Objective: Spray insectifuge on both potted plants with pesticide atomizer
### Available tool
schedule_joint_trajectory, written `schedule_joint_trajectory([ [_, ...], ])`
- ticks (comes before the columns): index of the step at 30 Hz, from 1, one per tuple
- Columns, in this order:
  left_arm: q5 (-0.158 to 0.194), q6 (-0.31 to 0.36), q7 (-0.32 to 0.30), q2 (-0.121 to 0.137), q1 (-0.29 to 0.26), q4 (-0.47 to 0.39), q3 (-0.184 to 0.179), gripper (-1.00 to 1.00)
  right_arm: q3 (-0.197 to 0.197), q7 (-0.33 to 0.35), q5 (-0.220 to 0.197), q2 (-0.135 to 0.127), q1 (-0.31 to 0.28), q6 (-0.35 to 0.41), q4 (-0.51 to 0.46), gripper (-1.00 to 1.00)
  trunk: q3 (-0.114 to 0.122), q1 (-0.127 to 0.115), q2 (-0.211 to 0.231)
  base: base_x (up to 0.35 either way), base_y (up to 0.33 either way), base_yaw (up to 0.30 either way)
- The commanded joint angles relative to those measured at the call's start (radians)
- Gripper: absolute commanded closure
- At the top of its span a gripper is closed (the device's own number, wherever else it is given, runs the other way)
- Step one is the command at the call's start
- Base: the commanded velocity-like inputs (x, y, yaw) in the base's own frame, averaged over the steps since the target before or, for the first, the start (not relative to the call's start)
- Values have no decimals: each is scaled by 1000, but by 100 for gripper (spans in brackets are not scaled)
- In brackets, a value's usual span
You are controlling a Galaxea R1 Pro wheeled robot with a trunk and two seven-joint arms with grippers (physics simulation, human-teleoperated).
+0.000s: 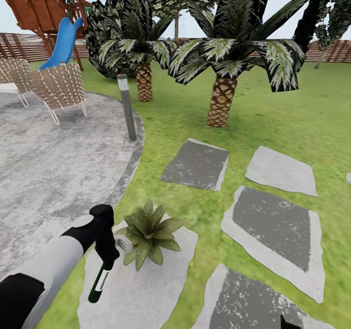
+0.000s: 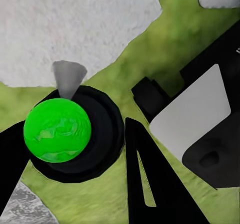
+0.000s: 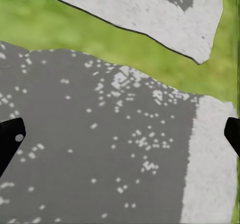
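Note:
My left gripper (image 1: 106, 253) is shut on the pesticide atomizer (image 1: 100, 282), a slim dark green-black bottle with a white label that hangs down below the fingers over a pale stepping stone (image 1: 141, 290). Just to its right, almost touching, stands a potted plant (image 1: 148, 234), a low rosette of broad pointed leaves. In the left wrist view the atomizer (image 2: 57, 129) shows end-on as a green disc in a black ring between the black fingers (image 2: 150, 184) of the left gripper (image 2: 75, 144). My right gripper (image 3: 120, 136) stands open, fingertips far apart, above a dark speckled stone (image 3: 100, 149).
A grey lamp post (image 1: 127, 107) stands at the edge of the round patio (image 1: 48, 163). Wicker chairs (image 1: 58, 87) and a playset slide (image 1: 63, 41) are at the back left. Two palms (image 1: 222, 99) rise from the lawn, with several stepping stones (image 1: 273, 226) on the right.

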Motion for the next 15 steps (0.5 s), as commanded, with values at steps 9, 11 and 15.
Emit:
schedule_joint_trajectory([
  [9,-1,9,-10,4,1,-8,-3,100,-7,-1,11,2,-1,-4,2,-100,-1,0,0,21,-89,172],
  [11,2,7,-10,16,3,-11,-4,100,-7,-1,11,2,-1,-4,3,-100,-1,0,0,6,-2,28],
  [15,4,-2,-10,35,7,-10,-5,100,-7,0,12,2,-1,-3,5,-100,-1,0,0,1,0,4],
])
